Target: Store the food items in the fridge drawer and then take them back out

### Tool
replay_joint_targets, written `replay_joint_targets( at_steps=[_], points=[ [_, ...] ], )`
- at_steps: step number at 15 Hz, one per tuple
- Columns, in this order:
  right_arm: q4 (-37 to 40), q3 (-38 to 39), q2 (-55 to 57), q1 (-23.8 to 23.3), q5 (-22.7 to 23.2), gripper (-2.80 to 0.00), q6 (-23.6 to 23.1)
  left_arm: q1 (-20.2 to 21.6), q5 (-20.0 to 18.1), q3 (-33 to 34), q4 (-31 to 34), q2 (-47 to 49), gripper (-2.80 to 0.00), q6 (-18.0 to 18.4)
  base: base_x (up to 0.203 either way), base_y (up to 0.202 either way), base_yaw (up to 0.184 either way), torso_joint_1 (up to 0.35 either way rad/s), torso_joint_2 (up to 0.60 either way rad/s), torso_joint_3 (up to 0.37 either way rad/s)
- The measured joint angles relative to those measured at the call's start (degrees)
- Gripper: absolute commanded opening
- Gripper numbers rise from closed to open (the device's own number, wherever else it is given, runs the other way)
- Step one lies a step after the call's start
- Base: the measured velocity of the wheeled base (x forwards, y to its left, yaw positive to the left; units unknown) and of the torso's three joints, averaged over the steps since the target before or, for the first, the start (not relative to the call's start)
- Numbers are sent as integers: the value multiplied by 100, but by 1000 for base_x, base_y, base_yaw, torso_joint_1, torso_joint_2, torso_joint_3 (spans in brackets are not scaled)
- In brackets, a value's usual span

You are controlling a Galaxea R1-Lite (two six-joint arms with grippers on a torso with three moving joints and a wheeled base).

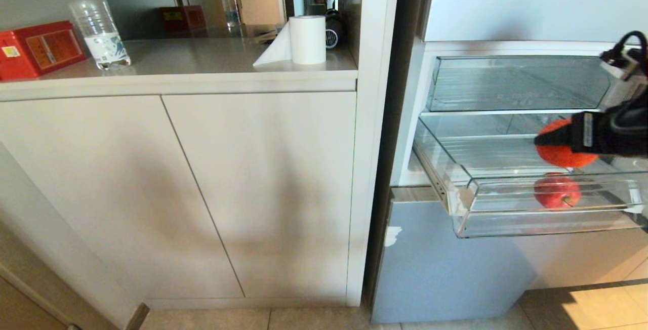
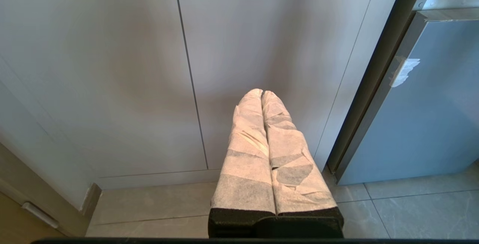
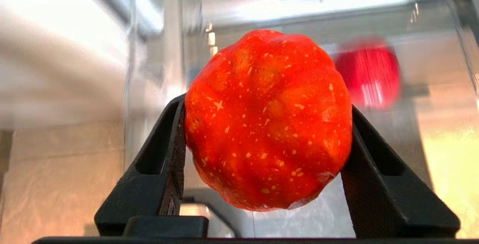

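Observation:
My right gripper [image 1: 553,140] reaches in from the right edge and is shut on a lumpy orange-red speckled fruit [image 1: 563,157], holding it just above the pulled-out fridge drawer [image 1: 547,229]. In the right wrist view the fruit [image 3: 267,120] fills the space between the two black fingers [image 3: 164,161]. A glossy red apple [image 1: 557,191] lies on the drawer floor below, behind the clear front lip; the same apple [image 3: 368,73] shows blurred beyond the held fruit. My left gripper [image 2: 262,93], its fingers wrapped in white, is shut and empty, low before the cabinet doors.
A second clear drawer with faint lettering [image 1: 516,84] sits above the open one. White cabinet doors [image 1: 253,193] stand to the left. On the counter are a paper roll [image 1: 306,39], a water bottle [image 1: 98,24] and a red box [image 1: 38,49]. The blue lower fridge door [image 1: 445,269] is below.

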Motion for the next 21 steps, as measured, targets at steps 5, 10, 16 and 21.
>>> replay_joint_targets(
  at_steps=[5, 10, 16, 21],
  points=[
    [-870, 3204, -3369, 35, 20, -280, -287, 0, 0, 0, 0, 0, -280, 0, 0, 0, 0, 0, 0, 0],
    [-1245, 5149, -5831, 57, 563, -280, -549, 0, 0, 0, 0, 0, -280, 0, 0, 0, 0, 0, 0, 0],
    [-2590, 6672, -6800, 60, 675, -280, -642, 0, 0, 0, 0, 0, -280, 0, 0, 0, 0, 0, 0, 0],
    [-2749, 7486, -6890, 60, 641, -280, -706, 0, 0, 0, 0, 0, -280, 0, 0, 0, 0, 0, 0, 0]
  ],
)
